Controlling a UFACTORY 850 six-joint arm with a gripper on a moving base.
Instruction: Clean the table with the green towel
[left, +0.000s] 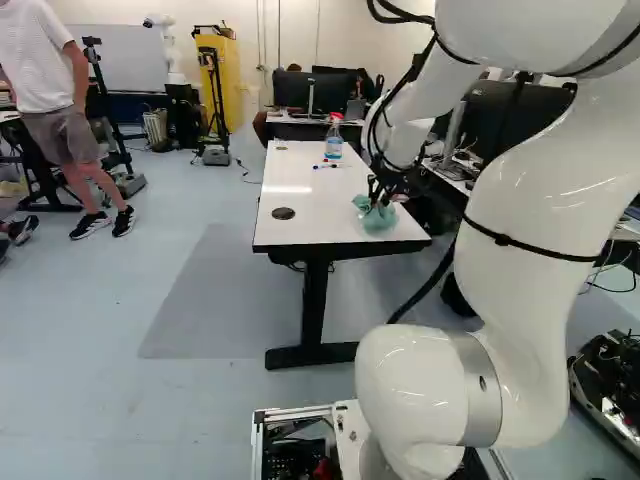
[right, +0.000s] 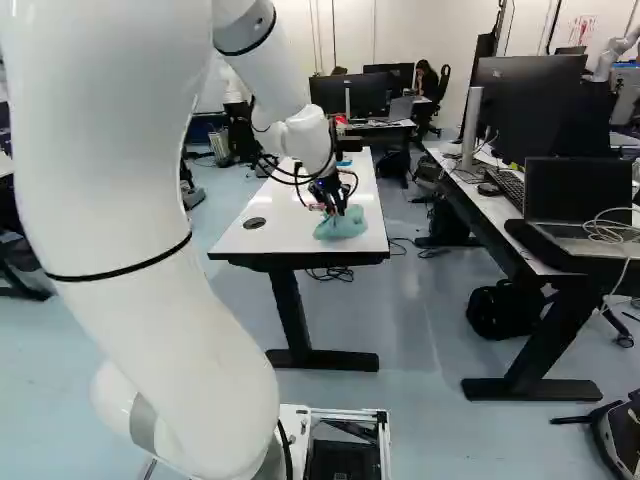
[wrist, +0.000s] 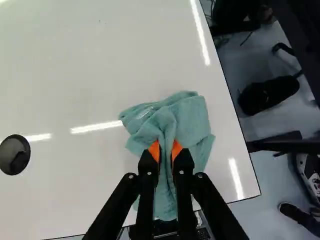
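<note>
Green towel gripped by the pincer at the near end of the tabletop

The pincer (right: 335, 211) is found closed on the green towel (wrist: 187, 117), a bunched fold of which is pinched from two sides. In the wrist view, the orange pads (wrist: 154, 150) are seen pressed against the cloth, one on each side of the fold. Part of the towel is spread ahead of the fingers in loose, crumpled layers; another part is trailed back beneath them, towards the near edge.

The white arm (left: 530, 200) is extended forward over the tabletop (wrist: 75, 65), with the pincer directed downwards. The towel is located on the white surface, near the corner formed by the near edge and the right-hand long edge. Whether any of the cloth is raised off the surface cannot be determined.

A round black cable cover (left: 283, 213) is noted in the tabletop, to the left of the towel and well apart from it. Farther along, a clear spray bottle (left: 333, 143) with a red top is observed standing upright, with a blue pen (left: 328, 166) lying just on its near side. In the right base view, an open laptop (right: 575, 205) is seen on a separate desk (right: 505, 212) to the right.
</note>
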